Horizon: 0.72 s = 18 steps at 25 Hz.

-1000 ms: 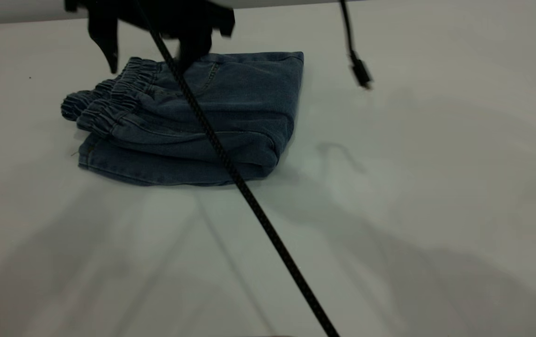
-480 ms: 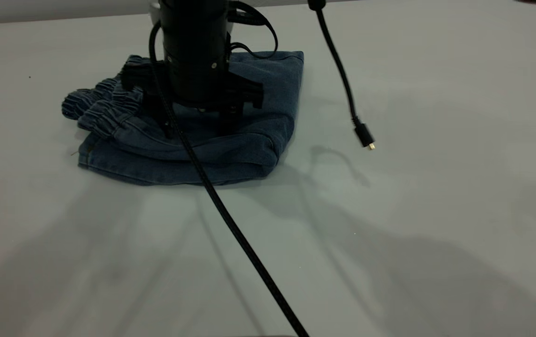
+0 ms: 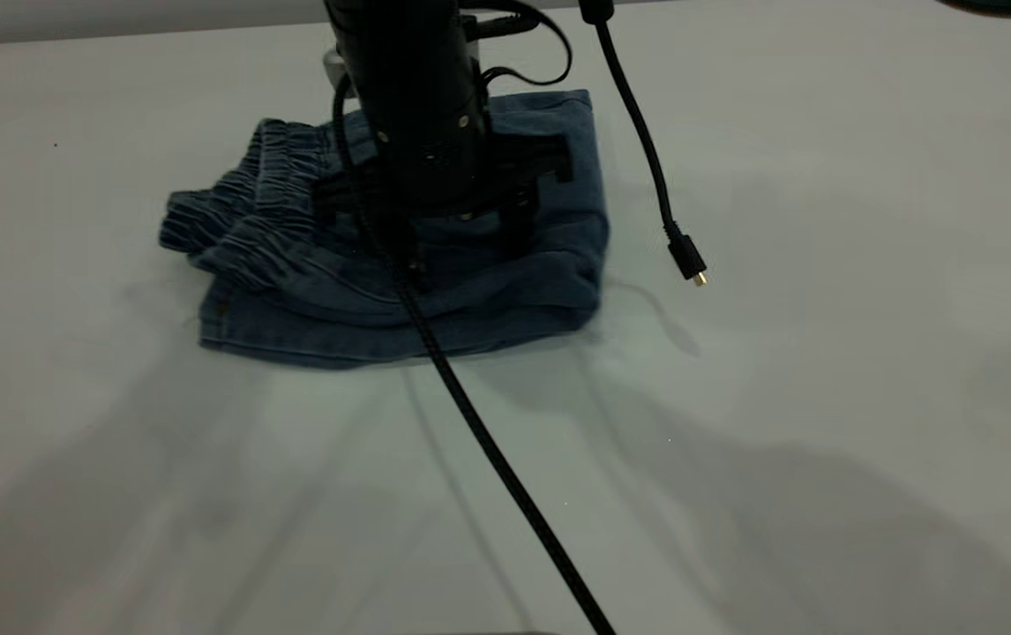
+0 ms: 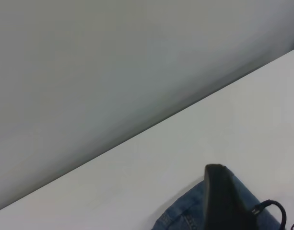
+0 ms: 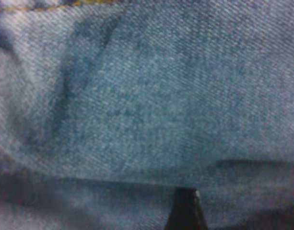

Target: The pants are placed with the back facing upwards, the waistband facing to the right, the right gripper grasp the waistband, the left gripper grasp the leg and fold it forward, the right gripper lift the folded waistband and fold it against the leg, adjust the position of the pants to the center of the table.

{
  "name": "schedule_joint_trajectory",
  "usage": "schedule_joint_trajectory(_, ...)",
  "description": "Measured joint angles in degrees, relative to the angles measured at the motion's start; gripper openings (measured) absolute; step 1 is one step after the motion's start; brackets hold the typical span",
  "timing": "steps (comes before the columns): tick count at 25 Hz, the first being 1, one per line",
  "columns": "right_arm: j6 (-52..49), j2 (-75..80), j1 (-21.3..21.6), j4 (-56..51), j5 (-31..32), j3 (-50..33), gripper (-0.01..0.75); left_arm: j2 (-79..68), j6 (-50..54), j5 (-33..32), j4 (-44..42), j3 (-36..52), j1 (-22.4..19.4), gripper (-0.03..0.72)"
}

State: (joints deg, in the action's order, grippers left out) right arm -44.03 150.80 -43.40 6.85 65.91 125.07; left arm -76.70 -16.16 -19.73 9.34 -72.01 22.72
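Observation:
The pants (image 3: 505,291) lie folded into a thick blue denim bundle on the table (image 3: 823,397), left of its middle. The puckered waistband (image 3: 250,220) sits on top at the bundle's left end. A layer with a stitched hem (image 3: 232,326) lies underneath; no print shows. My right gripper (image 3: 463,251) points straight down onto the top layer, open, with both fingers spread and pressed into the denim. The right wrist view is filled with denim (image 5: 151,96) and one dark fingertip (image 5: 185,211). The left wrist view looks from afar at the right arm (image 4: 223,196) over the pants (image 4: 185,218). The left gripper itself is out of view.
A loose black cable ends in a small plug (image 3: 689,262) that hangs just right of the pants. Another thick braided cable (image 3: 505,476) runs from the right arm across the front of the table. A grey wall (image 4: 89,72) stands behind the table's far edge.
The right gripper came down from above onto the folded pants. It then slid the whole bundle a little to the right while pressing on it.

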Motion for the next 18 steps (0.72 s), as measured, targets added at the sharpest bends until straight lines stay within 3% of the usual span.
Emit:
schedule_joint_trajectory(6,3.4,0.1,0.0,-0.1,3.1,1.8,0.449,0.0,0.0,0.0,0.0,0.0,0.0,0.339)
schedule_joint_trajectory(13,14.9,-1.2,0.0,-3.1,4.1,12.0,0.449,4.2,0.0,-1.1,0.0,0.0,0.0,0.339)
schedule_joint_trajectory(18,27.3,-9.4,0.0,-6.4,5.0,12.9,0.449,11.8,-0.1,-10.2,-0.1,0.0,0.0,0.339)
